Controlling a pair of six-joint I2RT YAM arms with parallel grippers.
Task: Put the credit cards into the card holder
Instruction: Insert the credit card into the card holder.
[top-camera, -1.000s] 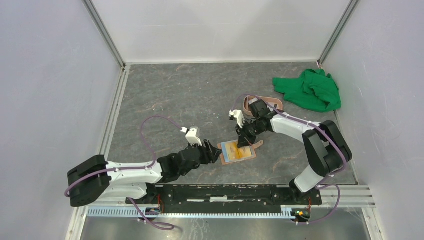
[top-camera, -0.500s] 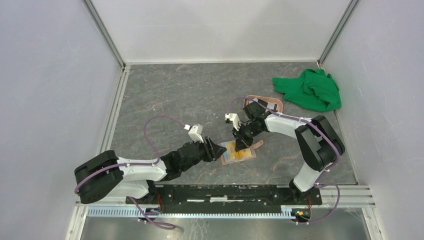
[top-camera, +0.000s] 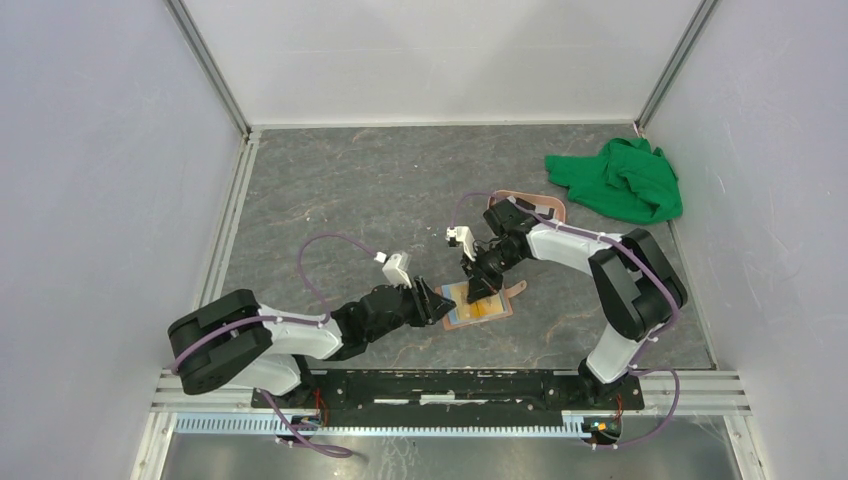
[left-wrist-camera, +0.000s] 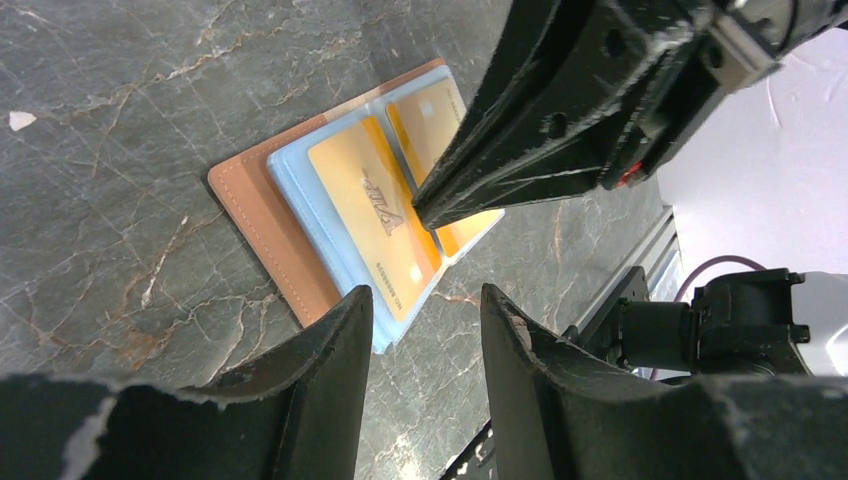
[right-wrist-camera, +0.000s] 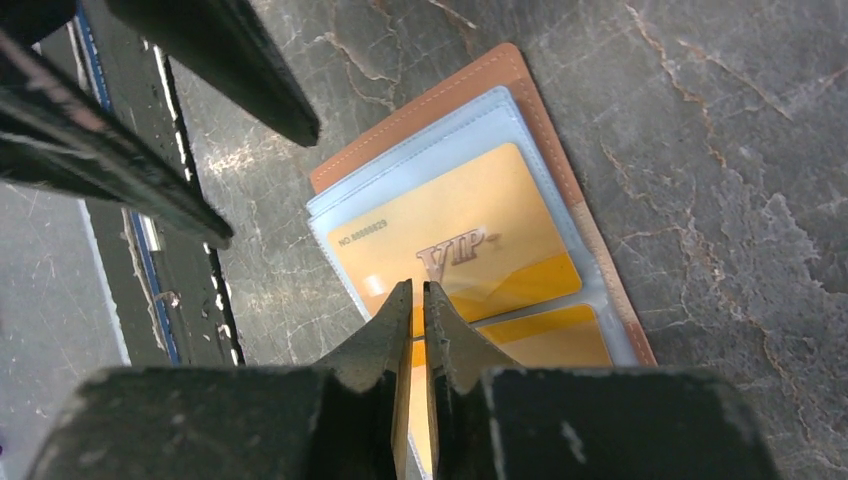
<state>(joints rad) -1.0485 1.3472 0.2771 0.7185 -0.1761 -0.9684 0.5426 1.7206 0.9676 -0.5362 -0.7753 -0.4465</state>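
Observation:
The tan card holder (top-camera: 503, 304) lies open on the table, with clear sleeves inside. One orange-yellow credit card (right-wrist-camera: 470, 240) sits in the upper sleeve and a second (right-wrist-camera: 555, 340) in the sleeve beside it. My right gripper (right-wrist-camera: 418, 285) points down at the first card's edge, its jaws a narrow slit apart with nothing between them. My left gripper (left-wrist-camera: 426, 292) is open and empty, low over the table just off the holder's (left-wrist-camera: 260, 215) left corner. In the top view the right gripper (top-camera: 475, 290) and left gripper (top-camera: 440, 300) nearly meet over the holder.
A crumpled green cloth (top-camera: 620, 180) lies at the back right. A pinkish oval tray (top-camera: 530, 208) shows partly behind the right arm. The black mounting rail (top-camera: 450, 385) runs along the near edge, close to the holder.
My left arm has pushed right towards the holder and its jaws have narrowed. The right gripper has shifted slightly left over the card and its jaws have parted a little.

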